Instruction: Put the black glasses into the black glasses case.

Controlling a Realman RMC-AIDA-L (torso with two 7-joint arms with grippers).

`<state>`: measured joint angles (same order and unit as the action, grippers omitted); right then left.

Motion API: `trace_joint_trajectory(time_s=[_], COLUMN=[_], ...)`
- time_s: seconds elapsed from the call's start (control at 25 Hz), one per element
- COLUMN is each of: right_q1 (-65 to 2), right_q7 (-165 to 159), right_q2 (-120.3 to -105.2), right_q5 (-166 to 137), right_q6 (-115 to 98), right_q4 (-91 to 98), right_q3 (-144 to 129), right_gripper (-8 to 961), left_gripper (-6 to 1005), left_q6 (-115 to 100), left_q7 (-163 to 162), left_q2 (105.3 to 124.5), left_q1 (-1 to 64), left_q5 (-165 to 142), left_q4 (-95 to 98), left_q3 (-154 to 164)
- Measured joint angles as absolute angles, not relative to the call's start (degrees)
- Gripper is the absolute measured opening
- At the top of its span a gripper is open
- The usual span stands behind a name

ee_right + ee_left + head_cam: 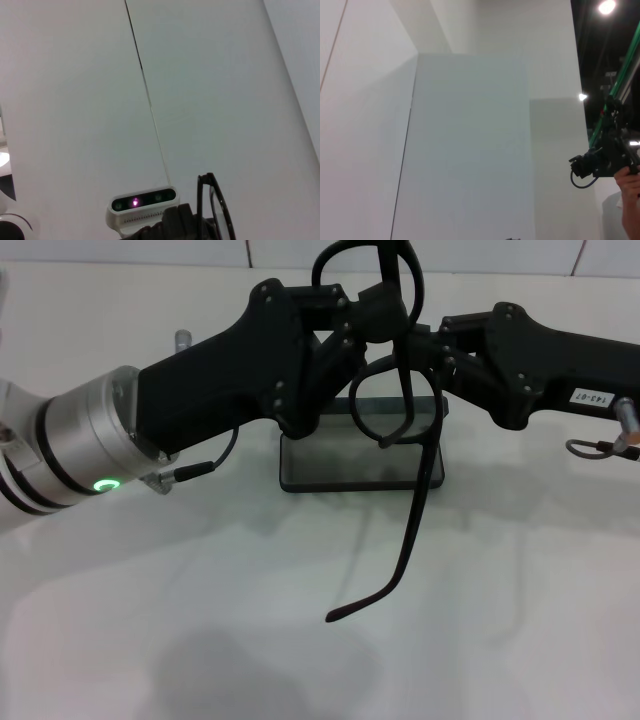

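The left gripper (pixel 385 305), a black angular hand on a silver wrist, has its jaws closed on the thin black-framed glasses (pixel 395 410) near the bridge, holding them up in the air above the table. The right gripper (pixel 440 345), black as well, meets the frame from the other side; whether its jaws pinch the frame I cannot tell. One oval lens hangs below the fingers, and a long slim temple arm trails down towards the camera, its curved tip free over bare white tabletop (pixel 200 640). Directly behind and below the glasses lies the rectangular black glasses case (pixel 330 465), open, its grey lining showing. Wide open table surrounds the case in front and to both sides.
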<state>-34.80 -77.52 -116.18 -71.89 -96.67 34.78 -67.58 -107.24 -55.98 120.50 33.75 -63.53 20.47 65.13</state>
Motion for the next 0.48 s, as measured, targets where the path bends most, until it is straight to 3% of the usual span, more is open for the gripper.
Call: trace_joint_trajectory(time_s=[0.48], right_q1=[-33.91], right_q7=[-76.74], right_q2=[-115.96], right_q5=[-70.77], right_q6=[-96.36], right_q4=[34.64], right_q3=[-66.94], right_gripper=[71], left_gripper=[39], left_q6=[-109.01], left_q7=[-56.19], left_q2=[120.3], left_q1=[33.4], left_q5=[-63.32], left_q4=[20.38], left_q3=[65.17])
